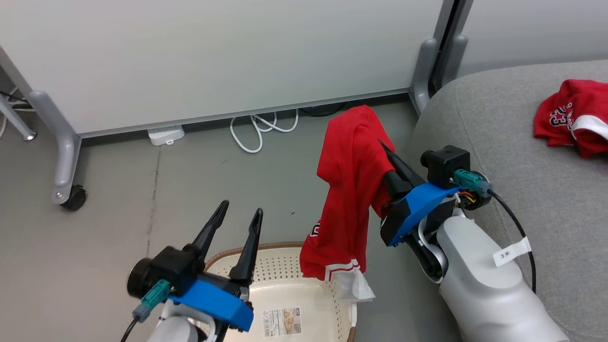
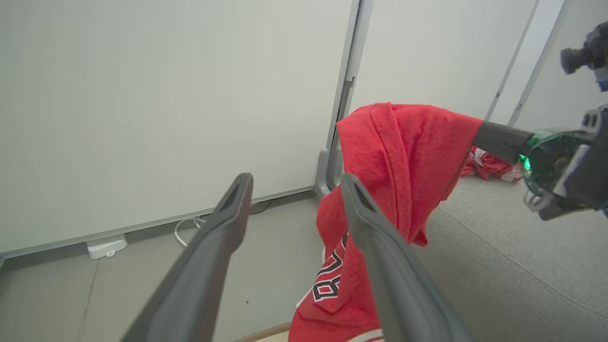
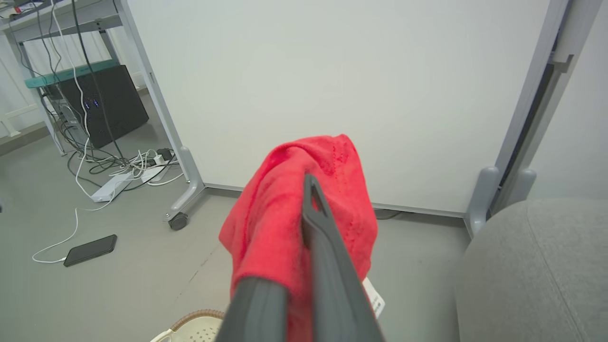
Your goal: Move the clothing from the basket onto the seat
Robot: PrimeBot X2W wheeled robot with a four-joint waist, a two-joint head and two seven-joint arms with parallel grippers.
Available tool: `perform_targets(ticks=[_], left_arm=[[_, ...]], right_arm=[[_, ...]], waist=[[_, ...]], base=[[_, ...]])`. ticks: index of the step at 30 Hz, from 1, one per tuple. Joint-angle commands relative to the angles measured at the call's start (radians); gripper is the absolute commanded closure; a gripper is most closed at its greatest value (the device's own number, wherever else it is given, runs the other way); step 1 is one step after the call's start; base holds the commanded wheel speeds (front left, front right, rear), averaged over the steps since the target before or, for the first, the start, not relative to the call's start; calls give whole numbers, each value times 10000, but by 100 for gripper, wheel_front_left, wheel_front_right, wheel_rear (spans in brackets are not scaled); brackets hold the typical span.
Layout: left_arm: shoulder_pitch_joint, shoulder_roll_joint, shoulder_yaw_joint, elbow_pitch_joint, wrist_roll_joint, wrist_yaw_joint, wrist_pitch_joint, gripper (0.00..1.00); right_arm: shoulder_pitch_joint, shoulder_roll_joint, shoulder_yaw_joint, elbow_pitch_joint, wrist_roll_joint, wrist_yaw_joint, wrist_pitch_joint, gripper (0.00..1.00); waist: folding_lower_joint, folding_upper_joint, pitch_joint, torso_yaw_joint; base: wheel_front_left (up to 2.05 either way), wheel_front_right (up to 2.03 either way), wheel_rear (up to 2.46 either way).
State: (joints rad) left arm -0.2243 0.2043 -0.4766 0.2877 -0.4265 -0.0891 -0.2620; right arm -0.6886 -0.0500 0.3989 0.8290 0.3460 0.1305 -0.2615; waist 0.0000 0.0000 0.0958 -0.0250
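A limp, seemingly light red basketball garment (image 1: pixel 349 190) is gripped by a bunched fold, centre frame, in the right gripper's (image 1: pixel 385 149) closed jaws — above the cream perforated basket (image 1: pixel 285 270); left gripper's (image 1: pixel 241 207) jaws spread, empty.

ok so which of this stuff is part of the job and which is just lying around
Job: basket, sofa, red garment held by the right gripper, second red garment on the sofa.
Lying about: power strip, white cable, phone, wheeled partition.

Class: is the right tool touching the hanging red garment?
Touching. The right wrist view shows the red garment pinched between the fingers of the right tool.
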Motion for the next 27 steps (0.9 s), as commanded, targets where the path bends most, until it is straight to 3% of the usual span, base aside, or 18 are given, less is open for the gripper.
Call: perform_targets(ticks=[1,14,27], left_arm=[[406,-72,402,-104,175,-67,-43,0],[1168,-588,1610,-360,1188,-399,-44,0],[798,-213,1612,-664,1302,-440,-43,0]], right_arm=[[115,-8,58,-169,53,5,-53,100],[468,-8,-25,-927,96,5,-54,100],[1543,-6,-262,-2958,-5,5,-14,100]], waist=[[0,0,-6,-223],[0,0,178,-1111],[0,0,787,-3411]], base=[[0,0,0],[0,0,0],[0,0,0]])
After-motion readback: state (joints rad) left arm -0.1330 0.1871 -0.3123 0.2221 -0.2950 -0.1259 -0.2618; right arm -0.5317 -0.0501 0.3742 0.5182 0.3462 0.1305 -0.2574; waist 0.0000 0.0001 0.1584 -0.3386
